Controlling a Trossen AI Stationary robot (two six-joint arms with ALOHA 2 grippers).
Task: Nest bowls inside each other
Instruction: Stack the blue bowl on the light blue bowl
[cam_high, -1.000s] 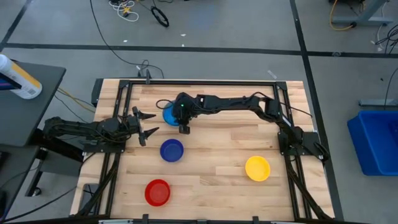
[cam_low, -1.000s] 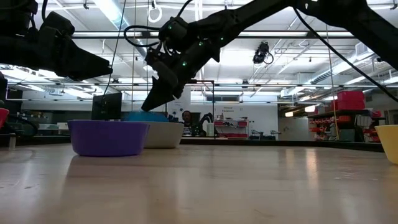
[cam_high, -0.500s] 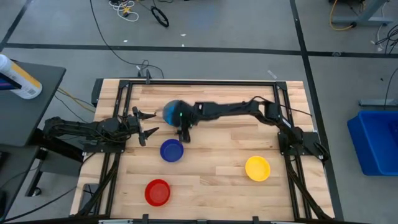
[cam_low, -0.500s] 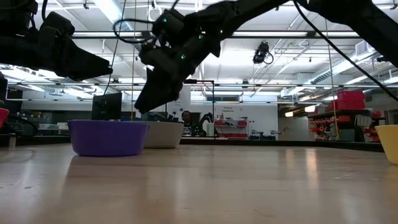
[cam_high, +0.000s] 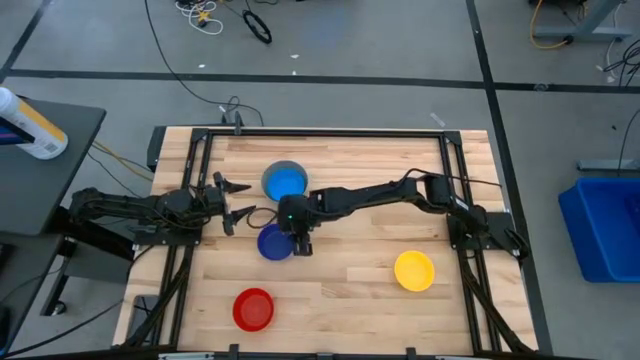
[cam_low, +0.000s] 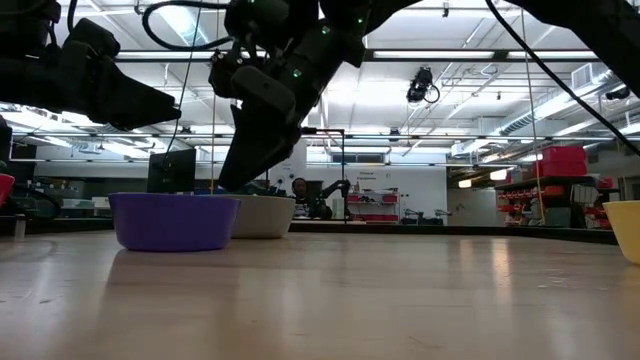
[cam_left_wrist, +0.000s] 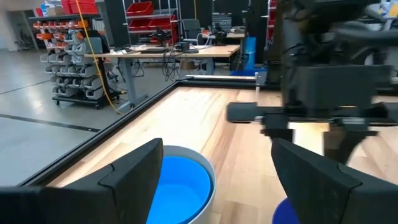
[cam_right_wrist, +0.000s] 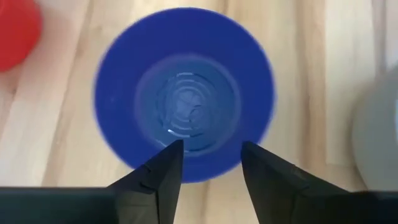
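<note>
The light blue bowl (cam_high: 285, 182) sits nested in the grey bowl (cam_high: 268, 172) at the table's far middle. The dark blue bowl (cam_high: 270, 243) stands upright on the wood just nearer, the red bowl (cam_high: 253, 309) at the near left and the yellow bowl (cam_high: 414, 270) at the near right. My right gripper (cam_high: 298, 246) hangs open, slanting down over the dark blue bowl's right rim (cam_right_wrist: 183, 93) without touching it. My left gripper (cam_high: 236, 201) waits open at the table's left, pointing level toward the nested pair (cam_left_wrist: 180, 186).
A black frame (cam_high: 320, 133) runs round the wooden tabletop. There is bare wood between the dark blue and yellow bowls. In the low view the right arm (cam_low: 280, 80) reaches down above the dark blue bowl (cam_low: 175, 220), with the grey bowl (cam_low: 262, 215) behind it.
My right gripper has moved from beside the light blue bowl toward the table's near edge and now stands over the dark blue bowl, tipped a little more downward. The light blue bowl has gone down into the grey bowl.
</note>
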